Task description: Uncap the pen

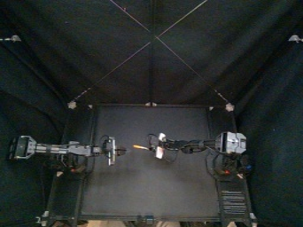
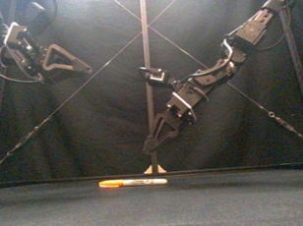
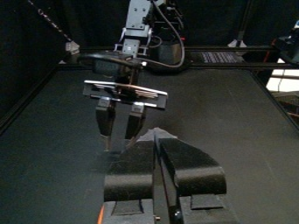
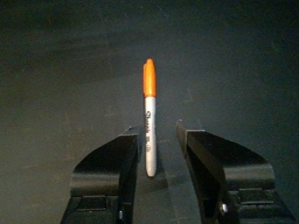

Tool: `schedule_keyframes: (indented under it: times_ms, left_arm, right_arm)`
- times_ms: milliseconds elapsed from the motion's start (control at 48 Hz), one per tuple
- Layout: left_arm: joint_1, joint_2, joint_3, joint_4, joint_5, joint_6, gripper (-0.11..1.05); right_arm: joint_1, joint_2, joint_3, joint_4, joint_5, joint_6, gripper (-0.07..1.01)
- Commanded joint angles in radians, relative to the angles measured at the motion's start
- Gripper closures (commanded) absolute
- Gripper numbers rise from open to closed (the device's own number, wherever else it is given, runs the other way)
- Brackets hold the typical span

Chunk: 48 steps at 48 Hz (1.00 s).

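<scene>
Pen (image 2: 133, 182) nearest me, lying flat on the black table (image 2: 253, 201) well back from the front edge and a little left of the middle. It lies crosswise to where I stand. Its orange cap (image 2: 110, 184) is at the left end, still seated on the white barrel, which runs off to the right. The barrel carries dark print that I cannot read from here. Nothing touches the pen; it rests on the tabletop alone.

Just behind and above it hangs the right gripper (image 2: 149, 145), on an arm that slants down from the upper right and reaches to about the middle of the table. Its two jaws are spread apart and point down at the pen. Seen from the wrist, the bare end of the barrel sits in the gap between them, with the orange cap pointing away. The jaws have not closed on it, and from the front their tips are clear of the table, so this gripper has hold of nothing. Its silver cross-plate (image 3: 125, 90) shows plainly from the other arm's side.

Further off to the left is the left gripper (image 3: 162, 140), held high and well apart from the pen. Its jaws are pressed together with nothing between them, and they face across toward the right gripper.

Behind both arms hangs the black back curtain (image 2: 89, 120).
</scene>
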State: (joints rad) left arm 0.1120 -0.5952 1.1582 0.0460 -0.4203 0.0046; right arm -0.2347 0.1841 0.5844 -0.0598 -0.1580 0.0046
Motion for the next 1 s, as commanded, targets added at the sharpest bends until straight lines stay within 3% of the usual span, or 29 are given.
schedule_keyframes:
  times_ms: [21,125,458,833,1000]
  left_arm:
    - [0.002,0.003,-0.021,-0.002,-0.011,-0.0015,0.43]
    - [0.003,0.009,-0.020,0.000,-0.009,0.0031,0.30]
    - [0.008,0.052,-0.021,-0.003,-0.005,0.0015,-0.03]
    - [0.009,0.054,-0.020,-0.003,-0.005,0.0015,-0.05]
    - [0.011,0.054,-0.021,-0.003,-0.005,0.0015,-0.05]
  right_arm:
    - [-0.002,-0.006,-0.034,0.003,0.026,0.002,0.19]
    - [-0.002,0.005,-0.034,0.002,0.046,0.002,0.19]
    - [-0.002,0.035,-0.038,0.003,0.084,0.006,0.19]
    - [0.000,0.077,-0.043,0.035,0.104,0.006,0.20]
    - [0.002,0.089,-0.043,0.038,0.135,0.006,0.28]
